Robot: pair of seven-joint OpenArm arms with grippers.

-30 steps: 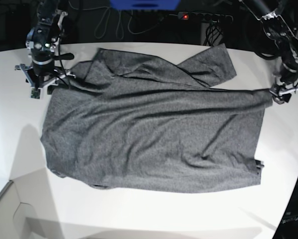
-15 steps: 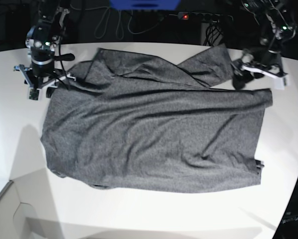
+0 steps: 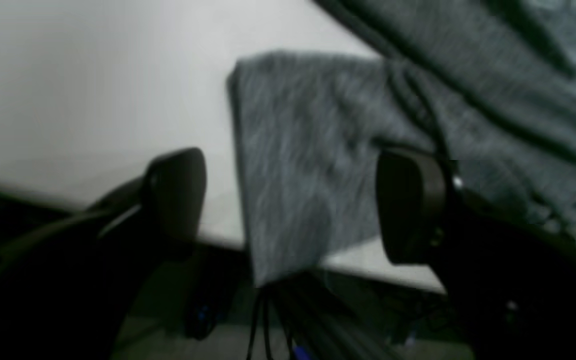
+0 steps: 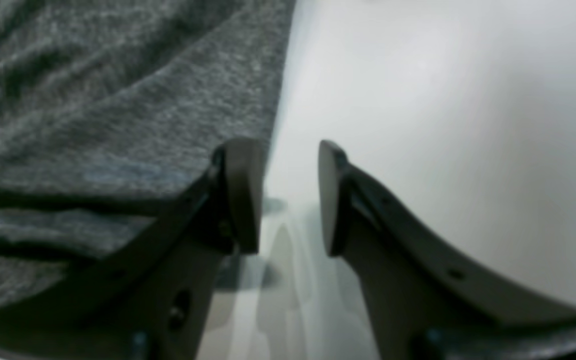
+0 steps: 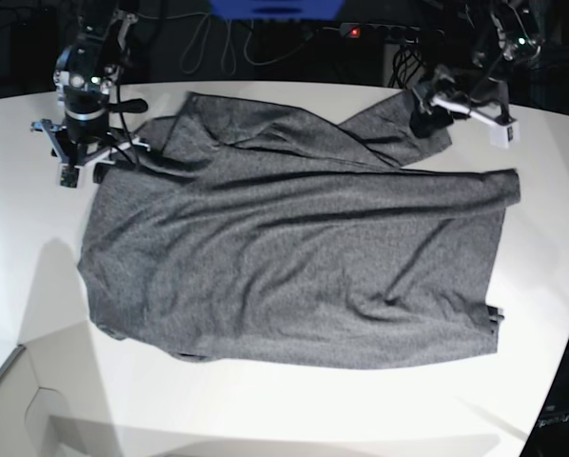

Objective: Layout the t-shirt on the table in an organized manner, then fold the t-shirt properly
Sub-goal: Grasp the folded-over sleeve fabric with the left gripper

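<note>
White table (image 5: pixel 294 419) fills our view, the t-shirt (image 5: pixel 294 257) spread crumpled across it, long axis side to side. Our left gripper (image 5: pixel 432 100), jaws wide and empty, hovers over the folded-in far sleeve; our right gripper (image 5: pixel 87 157), partly open and empty, sits at the opposite shoulder edge.

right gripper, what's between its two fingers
Only bare table in the right wrist view; the t-shirt edge lies beside the right gripper, not inside it.
</note>
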